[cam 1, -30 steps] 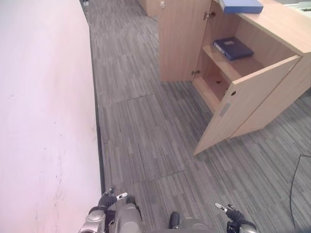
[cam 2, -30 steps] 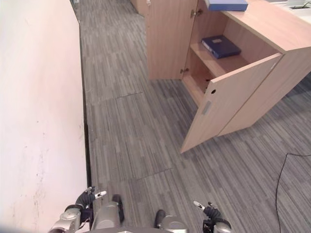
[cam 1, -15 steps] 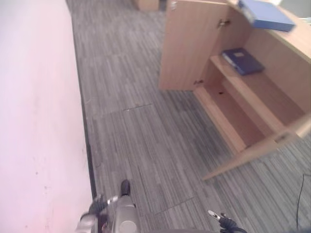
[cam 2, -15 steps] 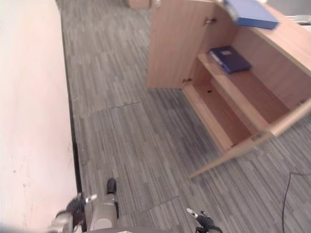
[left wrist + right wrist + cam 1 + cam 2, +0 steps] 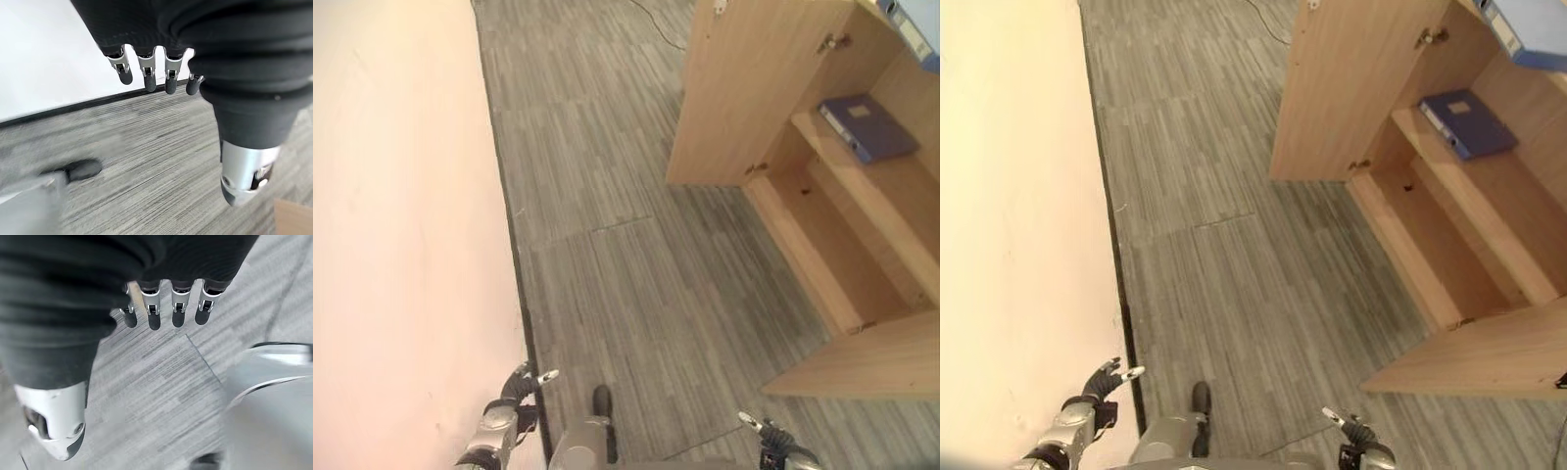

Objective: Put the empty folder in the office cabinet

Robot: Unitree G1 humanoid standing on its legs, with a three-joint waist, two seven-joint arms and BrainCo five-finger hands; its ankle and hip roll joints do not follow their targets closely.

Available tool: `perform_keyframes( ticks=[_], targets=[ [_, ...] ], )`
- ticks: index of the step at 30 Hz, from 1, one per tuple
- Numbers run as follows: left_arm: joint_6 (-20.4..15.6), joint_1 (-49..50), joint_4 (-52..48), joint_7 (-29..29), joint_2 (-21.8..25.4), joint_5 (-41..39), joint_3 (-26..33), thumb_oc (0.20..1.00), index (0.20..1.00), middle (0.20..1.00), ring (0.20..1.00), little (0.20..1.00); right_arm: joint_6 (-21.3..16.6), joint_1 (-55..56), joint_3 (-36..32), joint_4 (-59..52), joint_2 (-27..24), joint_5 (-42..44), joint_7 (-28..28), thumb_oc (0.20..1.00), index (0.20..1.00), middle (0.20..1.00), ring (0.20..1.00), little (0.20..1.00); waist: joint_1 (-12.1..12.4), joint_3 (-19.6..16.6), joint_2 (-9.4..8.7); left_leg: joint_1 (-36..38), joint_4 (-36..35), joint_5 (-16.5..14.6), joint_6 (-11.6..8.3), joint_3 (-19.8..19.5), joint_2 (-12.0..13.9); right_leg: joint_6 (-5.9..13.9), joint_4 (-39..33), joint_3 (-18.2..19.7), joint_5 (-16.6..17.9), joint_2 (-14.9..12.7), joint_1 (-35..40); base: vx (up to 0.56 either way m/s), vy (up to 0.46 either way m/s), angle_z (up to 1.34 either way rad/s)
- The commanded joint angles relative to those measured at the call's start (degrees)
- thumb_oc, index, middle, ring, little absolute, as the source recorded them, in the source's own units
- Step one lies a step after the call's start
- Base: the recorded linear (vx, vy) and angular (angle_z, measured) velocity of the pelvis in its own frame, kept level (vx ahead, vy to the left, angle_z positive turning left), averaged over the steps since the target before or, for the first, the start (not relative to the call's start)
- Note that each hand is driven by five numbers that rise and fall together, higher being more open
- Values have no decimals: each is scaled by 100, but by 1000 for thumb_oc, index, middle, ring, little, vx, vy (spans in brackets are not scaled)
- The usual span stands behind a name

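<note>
My left hand [image 5: 514,397] and right hand [image 5: 1351,441] hang low, fingers relaxed and empty. The view has swung since a moment ago, opening up the office cabinet [image 5: 754,88]. A blue folder [image 5: 867,125] lies on its shelf; another [image 5: 1526,24] sits on top.

A grey striped carpet-tile floor [image 5: 636,264] runs alongside a pale wall [image 5: 401,225], with a dark skirting strip between them. On the floor stands a light wooden office cabinet [image 5: 773,108] with both doors swung open. Its upper wooden shelf [image 5: 1489,186] carries a dark blue folder [image 5: 1466,122] lying flat near the back. The bottom wooden shelf [image 5: 1425,245] is bare. A lighter blue folder [image 5: 1525,24] lies on the cabinet's top.
</note>
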Motion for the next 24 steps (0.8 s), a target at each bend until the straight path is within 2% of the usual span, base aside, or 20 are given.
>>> perform_keyframes(
  ticks=[1, 2, 4, 5, 6, 7, 8, 9, 11, 12, 13, 15, 16, 17, 18, 19, 21, 22, 23, 24],
  targets=[
    [-126, 32, -280, 18, 123, -128, 162, 1000, 1000, 1000, 1000, 1000, 131, 161, 9, 291, -168, 150, -197, 1000, 1000, 1000, 1000, 1000, -42, 88, -134, -307, -22, 317, -740, 308, 446, -62, -938, -780, 287, -8, 215, 123, 40, -30],
    [-113, 43, -407, 3, 143, -168, 138, 1000, 1000, 1000, 1000, 1000, 155, 201, -43, 333, -197, 139, -232, 1000, 1000, 1000, 1000, 1000, -104, 170, -130, -170, 16, 210, -757, 371, 426, -144, -1020, -1021, 133, -32, 44, 250, 50, -23],
    [-97, 12, -538, -47, 190, -151, 123, 1000, 1000, 1000, 1000, 1000, 178, 222, -132, 367, -223, 186, -264, 1000, 1000, 1000, 1000, 1000, -204, 297, -176, 68, 453, -141, -786, 701, 504, -271, -1496, -1600, 109, -59, -103, 237, 23, -58],
    [-95, 15, -536, -47, 190, -151, 122, 1000, 1000, 1000, 1000, 1000, 181, 226, -131, 367, -222, 184, -266, 1000, 1000, 1000, 1000, 1000, -207, 291, -178, 137, 447, -268, -833, 599, 490, -192, -1455, -1478, -13, -44, -67, 136, -15, -108],
    [-78, 53, -520, -67, 190, -113, 138, 1000, 1000, 1000, 1000, 1000, 213, 236, -104, 378, -218, 137, -246, 1000, 1000, 1000, 1000, 1000, -182, 294, -180, 215, 577, -340, -841, 746, 543, -239, -1453, -1757, -6, -132, -40, 117, -35, -102],
    [-77, 83, -554, -90, 162, -108, 124, 1000, 1000, 1000, 1000, 1000, 213, 234, -121, 368, -227, 188, -264, 1000, 1000, 1000, 1000, 1000, -232, 304, -189, 286, 708, -410, -824, 847, 567, -281, -1461, -1728, -4, -139, -54, 114, -136, -62],
    [-99, 102, -555, -122, 83, -67, 81, 1000, 1000, 1000, 1000, 1000, 193, 234, -169, 330, -221, 332, -260, 1000, 1000, 1000, 1000, 1000, -416, 262, -198, 332, 957, -498, -823, 991, 621, -368, -1768, -1336, -113, 72, 25, 96, -133, -56],
    [-102, 107, -553, -121, 80, -64, 84, 1000, 1000, 1000, 1000, 1000, 195, 240, -162, 325, -224, 337, -261, 1000, 1000, 1000, 1000, 1000, -396, 265, -191, 343, 972, -508, -832, 1014, 640, -380, -1792, -1316, -106, 96, 35, 111, -141, -46],
    [-111, 139, -529, -133, -7, -100, 95, 1000, 1000, 1000, 1000, 1000, 182, 225, -173, 317, -262, 427, -267, 1000, 1000, 1000, 1000, 1000, -527, 247, -125, 438, 1116, -535, -882, 1134, 733, -445, -2065, -1057, -130, 242, 120, 70, -56, -105],
    [-107, 177, -558, -184, -104, -97, 42, 1000, 1000, 1000, 1000, 1000, 184, 226, -160, 297, -285, 432, -244, 1000, 1000, 1000, 1000, 1000, -715, 248, -48, 524, 1369, -580, -950, 1315, 859, -520, -2206, -799, -176, 344, 194, 42, -49, -147],
    [-109, 180, -557, -185, -109, -96, 45, 1000, 1000, 1000, 1000, 1000, 187, 231, -156, 292, -290, 433, -244, 1000, 1000, 1000, 1000, 1000, -704, 253, -39, 528, 1394, -593, -961, 1327, 879, -529, -2212, -786, -178, 361, 200, 56, -47, -132],
    [-117, 208, -590, -211, -175, -94, 3, 1000, 1000, 1000, 1000, 1000, 209, 258, -123, 309, -279, 463, -190, 1000, 1000, 1000, 1000, 1000, -817, 256, 41, 581, 1638, -425, -1105, 1373, 1043, -639, -2425, -427, -292, 561, 363, 111, -52, -58],
    [-120, 207, -614, -207, -199, -81, -42, 1000, 1000, 1000, 1000, 1000, 213, 253, -96, 307, -286, 451, -193, 1000, 1000, 1000, 1000, 1000, -837, 279, 45, 508, 2025, -289, -1203, 1274, 1154, -730, -2471, -269, -344, 658, 423, 123, -166, -74],
    [-133, 158, -688, -150, -245, -128, -117, 1000, 1000, 1000, 1000, 1000, 208, 217, -46, 264, -312, 491, -225, 1000, 1000, 1000, 1000, 1000, -828, 392, -15, 137, 2797, 242, -1272, 715, 1198, -953, -2554, 55, -254, 810, 444, 119, -144, -96],
    [-138, 156, -716, -125, -265, -169, -129, 1000, 1000, 1000, 1000, 1000, 216, 204, -41, 244, -326, 533, -234, 1000, 1000, 1000, 1000, 1000, -823, 417, -32, 12, 2954, 232, -1255, 398, 1117, -993, -2555, 215, -289, 851, 464, 60, -93, -148],
    [-137, 153, -715, -125, -264, -169, -128, 1000, 1000, 1000, 1000, 1000, 217, 201, -41, 243, -325, 534, -235, 1000, 1000, 1000, 1000, 1000, -822, 402, -38, -2, 2930, 258, -1245, 407, 1105, -994, -2575, 218, -261, 844, 446, 120, 38, -159],
    [-137, 193, -786, -111, -322, -248, -165, 1000, 1000, 1000, 1000, 1000, 206, 180, -6, 227, -359, 574, -235, 1000, 1000, 1000, 1000, 1000, -767, 412, -28, -144, 2750, 156, -1154, -224, 970, -958, -2445, 643, -337, 872, 437, 218, 163, -132],
    [-149, 258, -870, -114, -350, -237, -201, 1000, 1000, 1000, 1000, 1000, 194, 215, -28, 224, -418, 618, -230, 1000, 1000, 1000, 1000, 1000, -746, 397, 51, -93, 2137, 171, -1150, -765, 1106, -847, -2324, 997, -474, 902, 485, 215, 195, -104],
    [-149, 257, -871, -114, -352, -237, -201, 1000, 1000, 1000, 1000, 1000, 194, 215, -29, 223, -420, 618, -230, 1000, 1000, 1000, 1000, 1000, -740, 385, 51, -93, 2102, 205, -1148, -755, 1103, -850, -2341, 1002, -449, 903, 473, 222, 235, -101],
    [-137, 297, -912, -128, -348, -235, -205, 1000, 1000, 1000, 1000, 1000, 190, 239, -50, 234, -447, 636, -210, 1000, 1000, 1000, 1000, 1000, -734, 350, 100, -41, 1700, 293, -1173, -971, 1191, -793, -2300, 1137, -494, 927, 465, 140, 178, -86]
  ],
)
